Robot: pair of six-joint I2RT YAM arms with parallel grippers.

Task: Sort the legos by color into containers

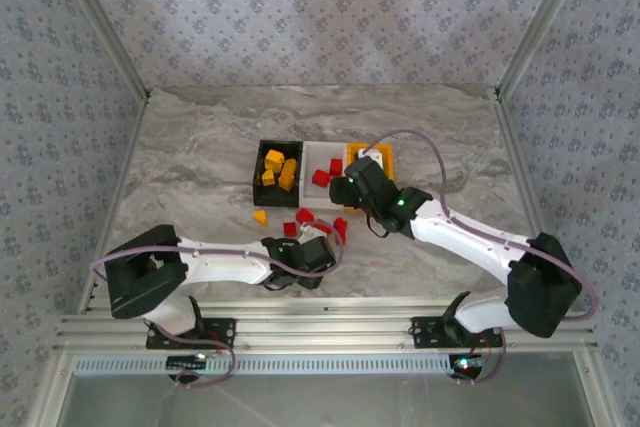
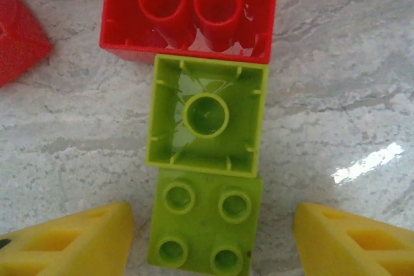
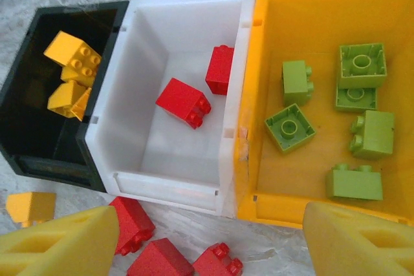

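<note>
Marble-patterned tabletop (image 1: 190,157) is carrying everything, and at its middle three bins are sitting side by side. The black bin (image 3: 39,140) is holding yellow bricks (image 3: 71,63), the white bin (image 3: 162,30) reds (image 3: 183,101), and the orange-yellow bin (image 3: 249,63) greens (image 3: 362,63), so the colour rule is plain.

The right gripper (image 3: 210,221) is hovering over the white bin's near wall with its fingers spread wide and nothing between them.

The left gripper (image 2: 213,218) is hanging low over the loose bricks in front of the bins. Its fingers are straddling the near lime brick (image 2: 206,221) with a gap on each side, so no pinch yet. It looks lined up to take that brick for the orange-yellow bin.

That brick is lying studs up. It's square, so it has no long axis. It's butting against a second lime brick (image 2: 207,116) lying hollow side up, which is touching an overturned red brick (image 2: 191,8). The three are making a line straight away from the fingers, with the red one's long side running across it.
</note>
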